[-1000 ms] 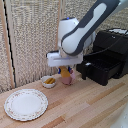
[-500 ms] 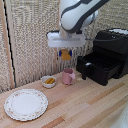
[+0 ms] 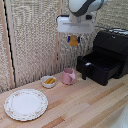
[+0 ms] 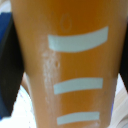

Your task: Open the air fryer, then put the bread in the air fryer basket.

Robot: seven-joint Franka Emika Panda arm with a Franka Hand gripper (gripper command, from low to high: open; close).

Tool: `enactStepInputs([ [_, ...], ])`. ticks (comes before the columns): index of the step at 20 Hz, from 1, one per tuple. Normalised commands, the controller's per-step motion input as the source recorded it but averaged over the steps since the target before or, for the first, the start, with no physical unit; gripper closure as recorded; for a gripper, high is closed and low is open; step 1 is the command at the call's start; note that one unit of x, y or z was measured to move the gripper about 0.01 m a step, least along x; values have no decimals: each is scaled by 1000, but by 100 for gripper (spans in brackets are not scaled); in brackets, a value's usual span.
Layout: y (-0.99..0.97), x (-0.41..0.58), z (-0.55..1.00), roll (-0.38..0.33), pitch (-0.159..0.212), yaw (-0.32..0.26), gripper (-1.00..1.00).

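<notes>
The gripper (image 3: pixel 74 39) hangs high above the worktop (image 3: pixel 85 107), clamped on the bread (image 3: pixel 74 41), which fills the wrist view as an orange-yellow block with pale stripes (image 4: pixel 70 65). The bread's long axis looks roughly upright. The move ahead turns on one relation: the basket (image 3: pixel 100 67), already pulled out of the fryer (image 3: pixel 114 47), lies at about four o'clock from the gripper in the exterior view, lower and well apart. A pink cup (image 3: pixel 68 76) and white bowl (image 3: pixel 48 81) stand almost under the gripper; a plate (image 3: pixel 26 104) lies at seven o'clock. A woven screen (image 3: pixel 30 40) backs the worktop.
</notes>
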Motion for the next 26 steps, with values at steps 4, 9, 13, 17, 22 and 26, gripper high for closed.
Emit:
enactStepInputs([
  [4,-884,169,248,1,-70,-95,100],
  [9,-546,124,23,0,-59,-231,100],
  [13,-331,129,0,0,-4,-315,100],
  [17,-324,177,0,-1,50,-316,100],
  [22,-446,237,23,-6,93,-263,100],
  [26,-581,243,30,-15,153,-207,100],
])
